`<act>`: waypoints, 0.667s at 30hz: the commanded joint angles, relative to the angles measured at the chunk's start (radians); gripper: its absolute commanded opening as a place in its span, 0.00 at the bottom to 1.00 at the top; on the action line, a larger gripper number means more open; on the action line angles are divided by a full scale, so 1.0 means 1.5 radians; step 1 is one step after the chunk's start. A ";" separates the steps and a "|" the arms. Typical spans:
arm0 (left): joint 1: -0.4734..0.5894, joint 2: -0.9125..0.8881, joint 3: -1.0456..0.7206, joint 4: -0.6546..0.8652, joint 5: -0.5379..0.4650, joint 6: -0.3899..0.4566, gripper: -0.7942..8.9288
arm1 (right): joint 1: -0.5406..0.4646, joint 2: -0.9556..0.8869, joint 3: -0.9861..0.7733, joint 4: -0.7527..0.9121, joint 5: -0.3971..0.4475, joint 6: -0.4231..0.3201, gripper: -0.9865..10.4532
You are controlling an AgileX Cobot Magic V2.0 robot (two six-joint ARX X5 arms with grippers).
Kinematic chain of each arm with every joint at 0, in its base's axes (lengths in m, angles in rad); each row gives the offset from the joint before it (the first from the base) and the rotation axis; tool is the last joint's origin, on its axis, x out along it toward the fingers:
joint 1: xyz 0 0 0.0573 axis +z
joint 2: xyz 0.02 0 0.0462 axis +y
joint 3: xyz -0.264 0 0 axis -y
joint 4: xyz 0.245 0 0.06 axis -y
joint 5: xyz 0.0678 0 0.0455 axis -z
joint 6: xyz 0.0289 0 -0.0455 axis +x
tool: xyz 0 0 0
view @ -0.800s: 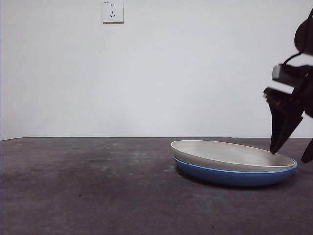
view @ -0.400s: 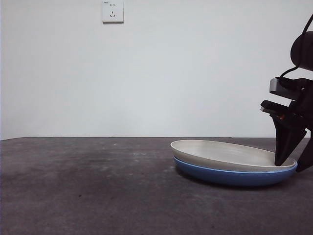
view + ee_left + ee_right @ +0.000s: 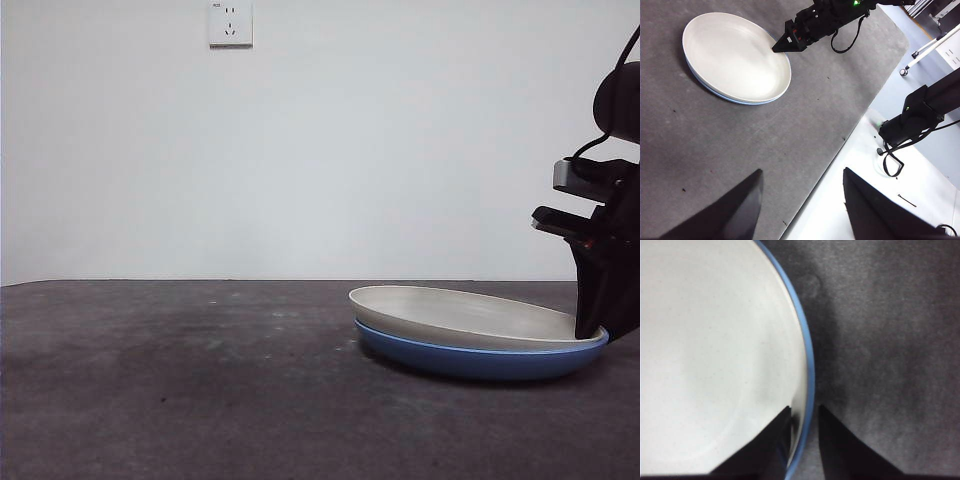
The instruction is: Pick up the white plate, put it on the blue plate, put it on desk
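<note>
Straddling the stacked rims, right gripper (image 3: 802, 422) jaws stand narrow, one inside the white plate (image 3: 460, 312), one outside the blue plate (image 3: 470, 360); left gripper (image 3: 802, 200) waits wide.

Dark grey-brown mottled tabletop (image 3: 180, 380), matte, rough. Blue plate (image 3: 470, 360) lies flat directly on it, toward the right in the front view. White plate (image 3: 470, 315) is nested on the blue plate, not touching the tabletop. Left wrist view shows the tabletop's edge.
</note>
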 commanded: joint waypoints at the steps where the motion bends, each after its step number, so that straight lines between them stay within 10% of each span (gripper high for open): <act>1: -0.003 0.006 0.006 0.007 0.003 0.009 0.34 | 0.001 0.010 0.003 0.003 0.004 0.008 0.10; 20: -0.003 0.006 0.006 0.008 0.003 0.009 0.34 | 0.000 -0.051 0.010 0.033 -0.024 0.052 0.10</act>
